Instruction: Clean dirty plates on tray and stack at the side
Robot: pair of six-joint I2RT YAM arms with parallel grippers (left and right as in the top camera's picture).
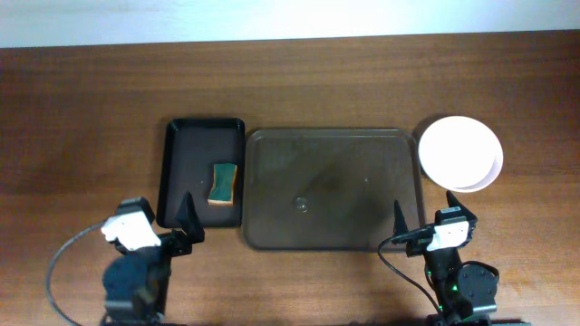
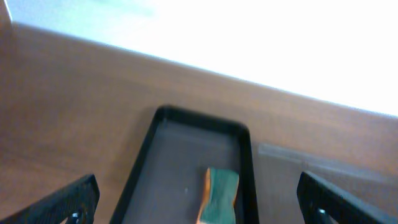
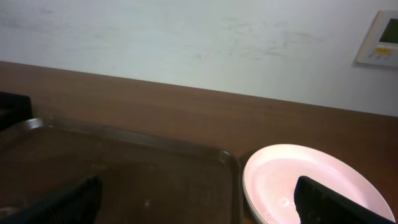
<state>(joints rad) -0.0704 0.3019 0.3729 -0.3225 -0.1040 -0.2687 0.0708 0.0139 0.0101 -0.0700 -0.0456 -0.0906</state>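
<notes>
- The plates (image 1: 459, 152) sit stacked on the table (image 1: 91, 109), just off the tray (image 1: 344, 172)'s right edge.
- A black tray (image 1: 186, 172) beside its left edge holds a green sponge (image 1: 222, 182).

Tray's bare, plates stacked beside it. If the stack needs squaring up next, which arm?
Right, probably. The right fingers sit close to the plates, which lie off the tray's right end. The left fingers are across the tray, by the sponge.

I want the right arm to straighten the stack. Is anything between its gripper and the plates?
Nothing visible does. The plates sit stacked on the table, just beyond the open right gripper and beside the tray, off its right rim. The sponge lies on the tray's other side, in the black tray.
</notes>
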